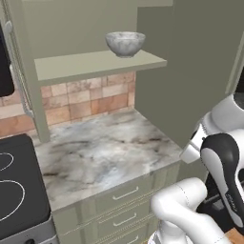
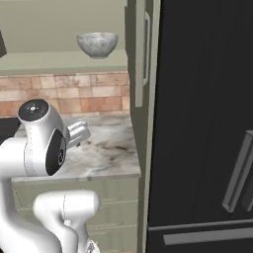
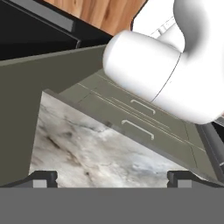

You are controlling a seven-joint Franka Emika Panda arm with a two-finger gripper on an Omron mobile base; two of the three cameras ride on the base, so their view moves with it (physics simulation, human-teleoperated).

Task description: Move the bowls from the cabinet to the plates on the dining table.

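A bowl (image 1: 125, 43) is sitting on the shelf (image 1: 90, 64) inside the open cabinet (image 1: 190, 57), above the desk (image 1: 100, 152). A stove (image 1: 16, 190) is lying left of the desk, with drawers (image 1: 125, 209) running beneath it.

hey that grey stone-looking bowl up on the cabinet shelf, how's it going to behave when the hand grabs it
The grey bowl looks rigid and probably heavy. Its narrow foot under a wide rim suggests it could tip if nudged sideways. The smooth curved wall may slip, so gripping the rim seems safer.
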